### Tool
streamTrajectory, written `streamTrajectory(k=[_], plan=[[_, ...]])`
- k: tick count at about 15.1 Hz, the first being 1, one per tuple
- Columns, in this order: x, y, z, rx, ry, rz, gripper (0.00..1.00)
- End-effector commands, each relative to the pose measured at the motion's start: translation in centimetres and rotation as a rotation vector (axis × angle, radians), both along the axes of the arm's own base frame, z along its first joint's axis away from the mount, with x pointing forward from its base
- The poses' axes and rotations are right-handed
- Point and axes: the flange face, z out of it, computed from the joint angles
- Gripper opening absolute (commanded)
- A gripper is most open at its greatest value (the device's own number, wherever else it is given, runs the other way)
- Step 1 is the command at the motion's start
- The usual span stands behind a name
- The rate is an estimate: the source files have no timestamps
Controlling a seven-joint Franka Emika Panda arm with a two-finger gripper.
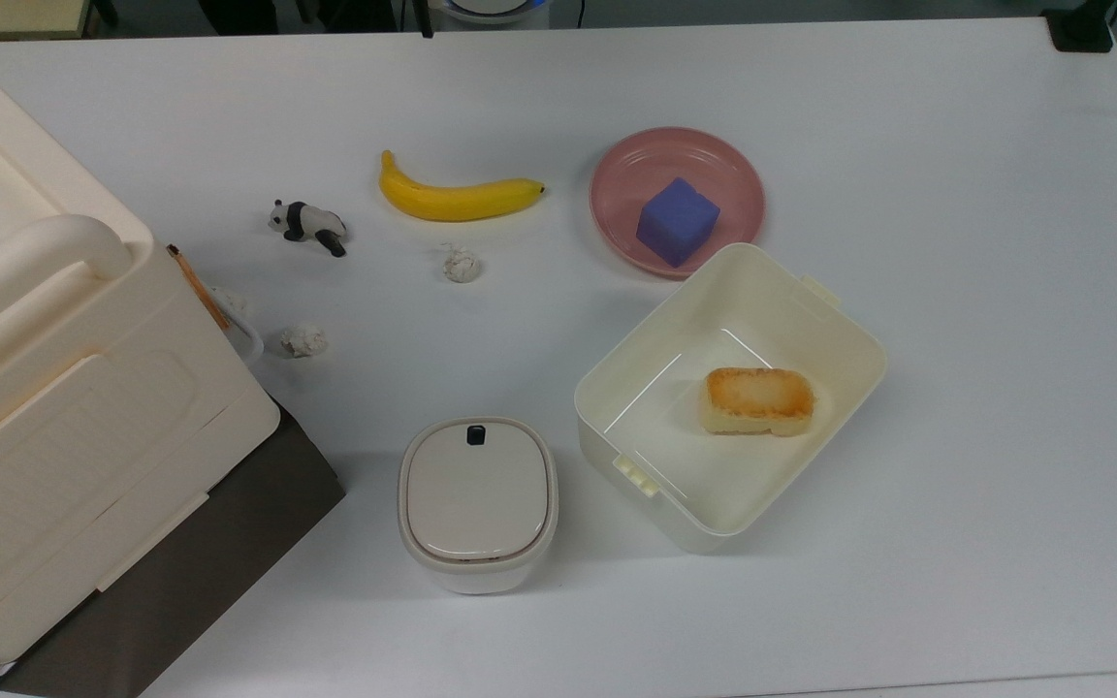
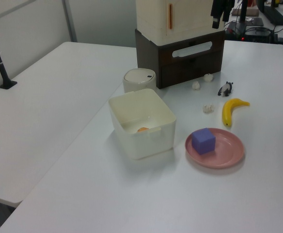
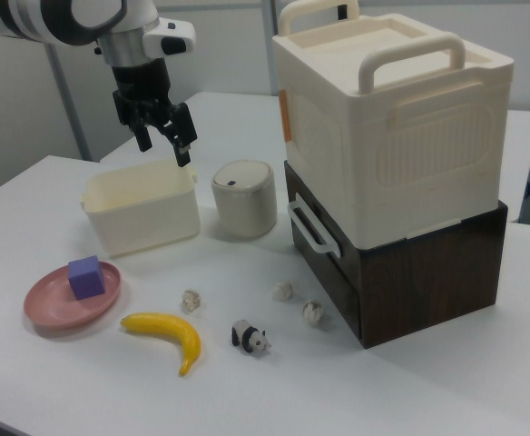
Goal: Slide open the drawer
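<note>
The drawer [image 3: 347, 268] is the dark brown front with a white loop handle [image 3: 311, 229] in the wooden cabinet under the big cream box; it looks flush with the cabinet. The left view shows the same handle [image 2: 192, 50] on the brown front. My gripper [image 3: 163, 150] hangs open in the air, holding nothing. In the right view it is well to the left of the drawer, above the cream open container [image 3: 142, 213]. In the left view the gripper [image 2: 220, 18] is high up beside the cream box, apart from the handle.
The cream box [image 1: 54, 388] sits on the cabinet. On the table are a lidded bin [image 1: 477, 490], the open container [image 1: 859, 330] with a bread piece [image 1: 758, 399], a pink plate [image 1: 617, 165] with a purple cube [image 1: 677, 221], a banana [image 1: 457, 197], a panda [image 1: 306, 225] and paper balls [image 1: 462, 264].
</note>
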Motion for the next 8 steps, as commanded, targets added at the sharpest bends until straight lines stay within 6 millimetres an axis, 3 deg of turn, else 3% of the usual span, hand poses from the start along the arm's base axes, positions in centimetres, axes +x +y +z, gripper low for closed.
streamTrajectory(k=[1, 8], plan=[[-0.57, 0.04, 0.02, 0.027, -0.001, 0.01, 1.0], [-0.63, -0.36, 0.3, 0.064, -0.011, -0.004, 1.0]])
